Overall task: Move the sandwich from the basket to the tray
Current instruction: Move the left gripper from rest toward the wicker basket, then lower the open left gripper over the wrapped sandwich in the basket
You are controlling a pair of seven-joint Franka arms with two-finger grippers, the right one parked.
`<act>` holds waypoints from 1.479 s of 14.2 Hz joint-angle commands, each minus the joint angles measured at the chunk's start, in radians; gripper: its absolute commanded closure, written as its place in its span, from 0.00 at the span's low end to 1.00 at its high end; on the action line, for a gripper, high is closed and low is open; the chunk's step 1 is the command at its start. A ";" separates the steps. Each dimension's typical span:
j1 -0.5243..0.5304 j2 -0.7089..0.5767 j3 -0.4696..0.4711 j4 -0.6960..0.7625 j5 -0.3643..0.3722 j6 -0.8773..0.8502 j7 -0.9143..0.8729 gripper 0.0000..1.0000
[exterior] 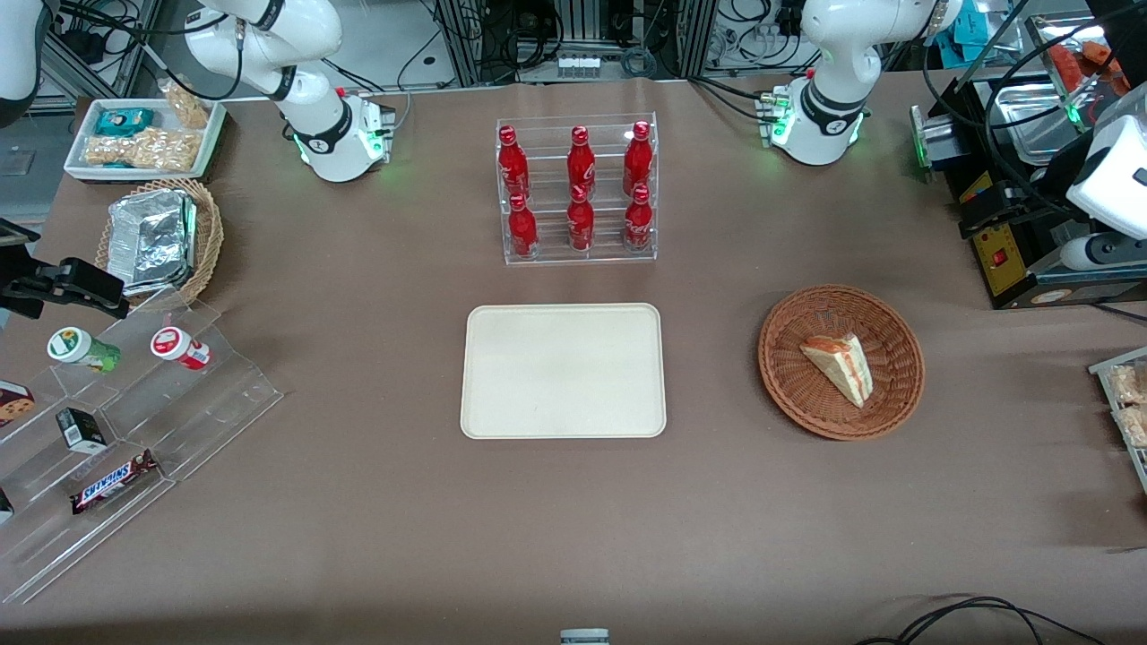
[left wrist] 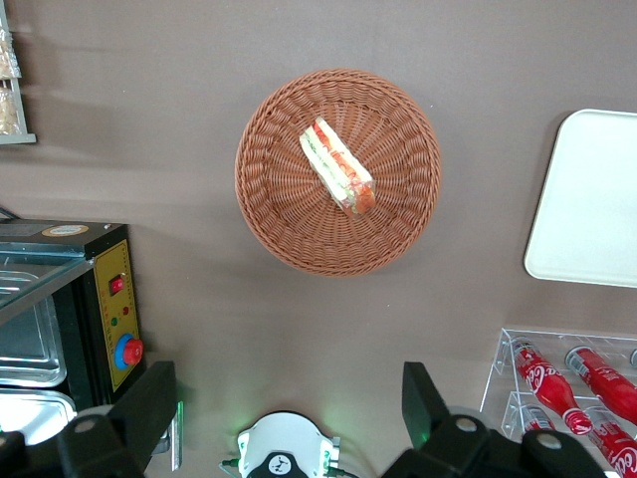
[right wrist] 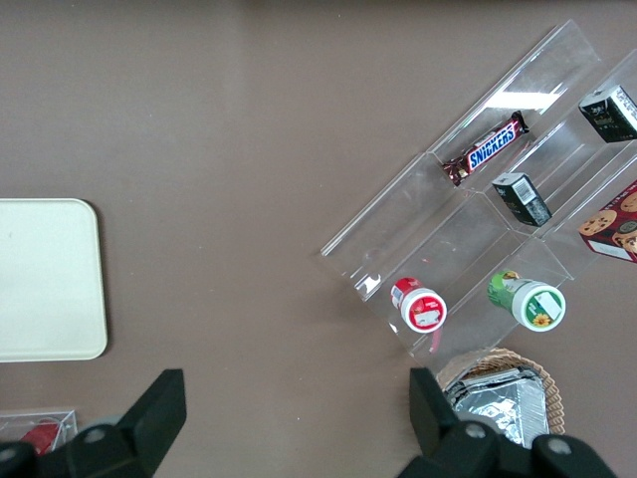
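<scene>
Fingers (left wrist: 147, 403) of the hand (left wrist: 289, 408) stand wide apart, holding and touching nothing. Its camera looks straight down from high above the counter (exterior: 358, 537), with the basket (left wrist: 338, 171) in view under it. That reddish-brown wicker basket holds the sandwich (left wrist: 338, 167), a clear-wrapped white-bread wedge with red and green filling, lying on its side near the middle. Beside the basket, toward the parked arm's end, sits the cream tray (exterior: 564, 371), bare.
</scene>
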 commanded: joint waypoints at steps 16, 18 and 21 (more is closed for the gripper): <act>0.008 0.072 0.007 -0.413 -0.061 0.435 -0.276 0.00; 0.009 0.069 0.007 -0.524 -0.061 0.585 -0.342 0.00; 0.008 0.093 0.007 -0.651 -0.061 0.792 -0.521 0.00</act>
